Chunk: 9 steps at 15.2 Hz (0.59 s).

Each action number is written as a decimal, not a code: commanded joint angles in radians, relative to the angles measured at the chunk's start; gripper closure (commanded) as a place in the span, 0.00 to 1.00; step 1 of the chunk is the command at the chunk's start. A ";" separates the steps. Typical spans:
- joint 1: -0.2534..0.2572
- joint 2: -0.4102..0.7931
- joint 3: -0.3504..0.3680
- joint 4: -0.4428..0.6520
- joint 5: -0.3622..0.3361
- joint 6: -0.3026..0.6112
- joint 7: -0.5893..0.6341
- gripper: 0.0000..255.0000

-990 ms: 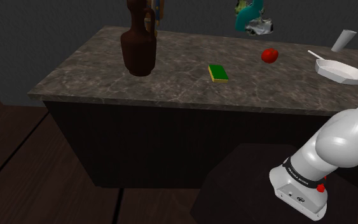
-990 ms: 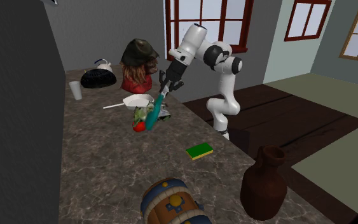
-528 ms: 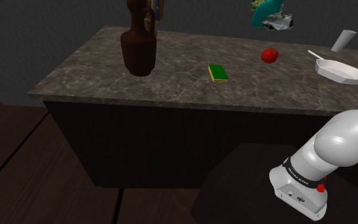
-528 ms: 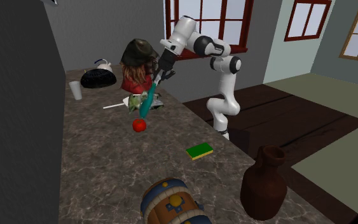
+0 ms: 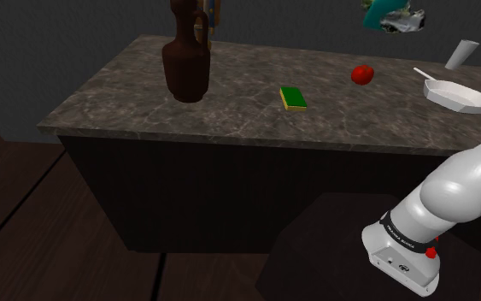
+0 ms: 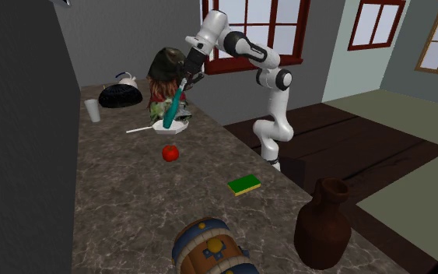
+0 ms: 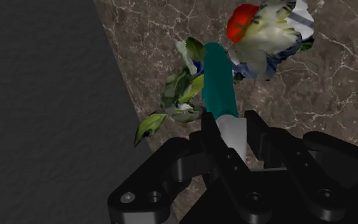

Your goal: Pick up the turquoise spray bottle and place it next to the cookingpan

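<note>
**Bottle carried up and over to the pan**

Since a second ago the turquoise spray bottle (image 6: pixel 176 105) has left the spot beside the red fruit (image 6: pixel 170 152). It has gone higher and further toward the second exterior view's upper left, and it now hangs in front of the white pan (image 6: pixel 165 128). In the shoulder view it has drifted to the right along the top edge and is well above the counter (image 6: pixel 131 194).

The gripper (image 7: pixel 233 129) is closed most of the way. Its two black fingers (image 7: pixel 212 132) clasp the bottle's pale neck between them, with only that neck's width left open. The turquoise body runs away from the fingers, and flower-patterned parts cluster along it and at its far end. The bottle hangs tilted, its lower end toward the second exterior view's left. From that view its tip overlaps the pan, but the shoulder view shows it in the air, apart from the pan.

The pan sits on the counter with its thin handle pointing to the second exterior view's left. A pale cup (image 6: pixel 92 110) stands upright beyond it. A brown jug (image 6: pixel 324 226) stands upright at the near end of the counter in the second exterior view, well apart from the pan. A green sponge (image 6: pixel 244 184) lies between the jug and the fruit.

The arm (image 6: pixel 244 48) rises from its stand beside the counter and bends at the elbow. It stretches high across toward the pan, with its wrist turned down so that the gripper points at the counter.
</note>
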 commanded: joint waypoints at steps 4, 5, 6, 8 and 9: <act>-0.032 0.066 -0.116 0.145 0.094 -0.063 -0.152 1.00; -0.041 0.088 -0.145 0.182 0.122 -0.079 -0.186 1.00; -0.052 0.114 -0.176 0.223 0.154 -0.097 -0.221 1.00; -0.082 0.178 -0.246 0.317 0.239 -0.139 -0.296 1.00; -0.108 0.219 -0.283 0.374 0.295 -0.166 -0.337 1.00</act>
